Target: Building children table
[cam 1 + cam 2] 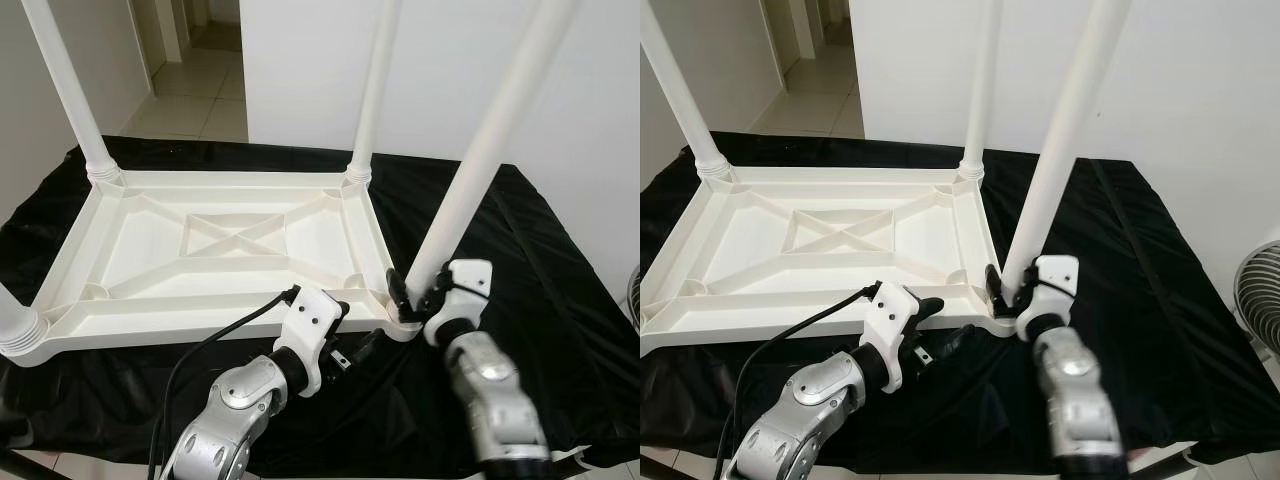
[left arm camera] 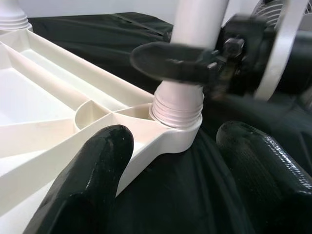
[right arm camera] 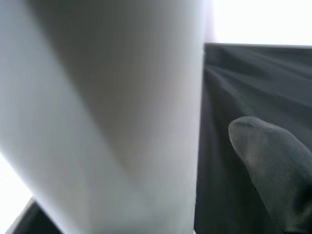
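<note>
Head eyes look down on the table [image 1: 215, 250]; wrist cameras press close to its leg [image 2: 187, 58].

Two arms of brushed silver metal, built of rounded, jointed segments with dark seams between them. White, boxy plastic wrist housing on the left arm, marked by two small dark screw holes on its flat face. Thick black cable [image 1: 215, 340] looping from that housing back along the silver forearm. Left pincer [image 1: 350, 348] of two long black fingers [image 2: 92, 180], glossy and faintly pebbled, rounded at the tips. Similar white housing on the right wrist, edged in black, with thin black wiring beside it. Right pincer [image 1: 412, 296] black as well, one blunt, rounded fingertip [image 3: 273, 170] of dull rubbery finish.
</note>
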